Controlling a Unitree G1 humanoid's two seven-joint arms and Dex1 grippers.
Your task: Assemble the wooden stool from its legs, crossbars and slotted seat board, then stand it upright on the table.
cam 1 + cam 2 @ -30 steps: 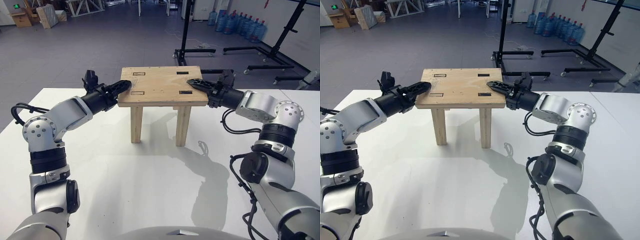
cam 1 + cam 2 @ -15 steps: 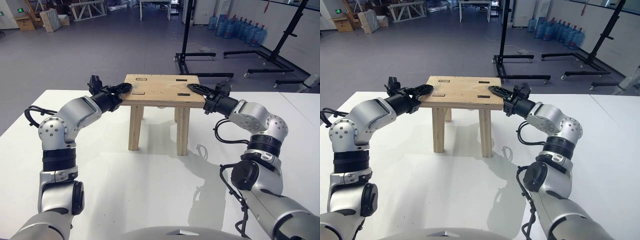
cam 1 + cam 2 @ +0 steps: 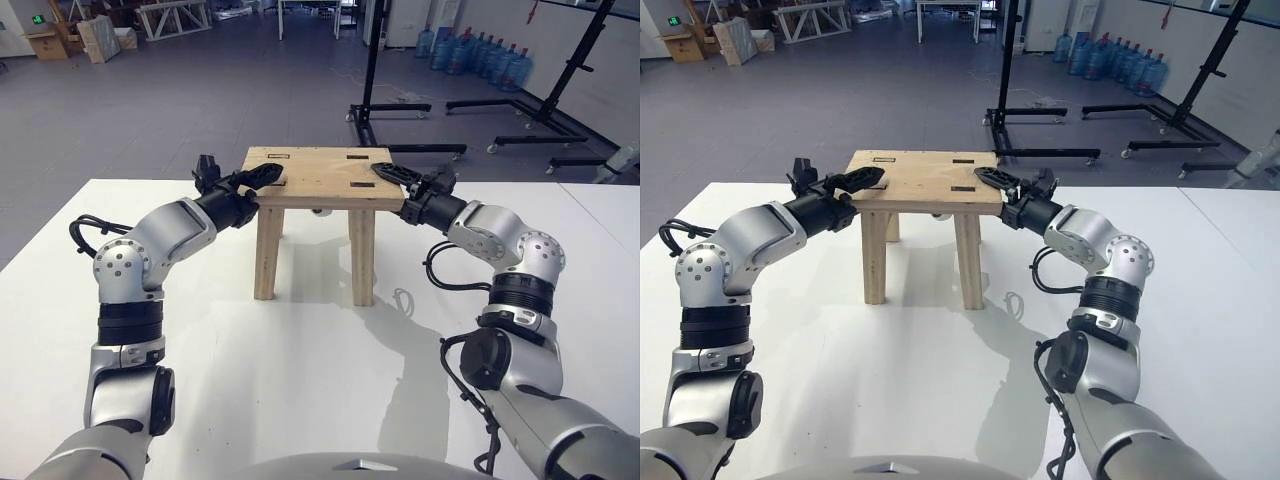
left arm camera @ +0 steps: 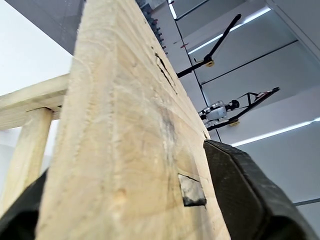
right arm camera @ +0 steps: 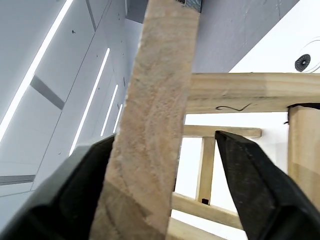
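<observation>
Upper centre, the assembled stool (image 3: 362,250) stands upright on the bench (image 3: 300,390), left gripper (image 3: 258,185) and right gripper (image 3: 392,185) each opened around a seat board (image 3: 320,165) edge; looks like the final set-down, next both must draw back without tipping it

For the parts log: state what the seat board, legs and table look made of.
Seat board: pale unfinished wood, perhaps plywood; rough fibrous edge grain. Legs: light matte wood, lengthwise grain. Table: smooth white top, material unclear.

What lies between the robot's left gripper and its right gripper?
The slotted seat board spans the whole stretch, with the left gripper at one end and the right gripper at the other, as the left eye view shows.
</observation>
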